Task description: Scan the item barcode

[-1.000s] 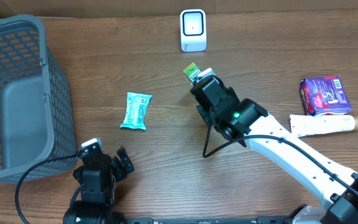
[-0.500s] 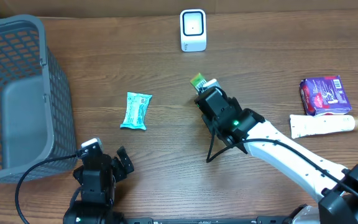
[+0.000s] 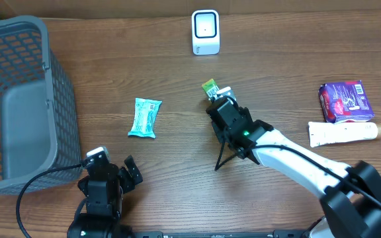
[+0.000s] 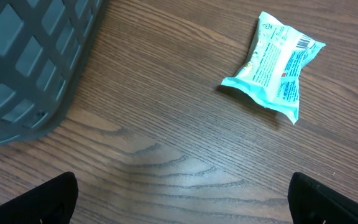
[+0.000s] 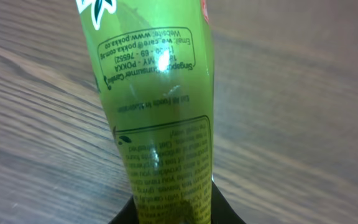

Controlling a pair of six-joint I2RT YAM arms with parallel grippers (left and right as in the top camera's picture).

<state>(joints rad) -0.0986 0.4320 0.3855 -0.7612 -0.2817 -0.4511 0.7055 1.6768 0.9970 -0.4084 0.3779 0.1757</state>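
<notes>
My right gripper (image 3: 215, 96) clamps a green pack (image 5: 160, 124), inverted print reading "pokka"; my left gripper (image 4: 182, 199) stands wide apart.

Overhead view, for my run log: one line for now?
right jaws: shut on green pack | scanner: beyond it, untouched | left jaws: open, empty

You're looking at a glossy green pack (image 5: 157, 124) catching the light, a crinkly plastic teal packet (image 4: 275, 65), a matt grey plastic basket (image 3: 18, 99), and a smooth wood-grain table (image 4: 166, 155).
</notes>
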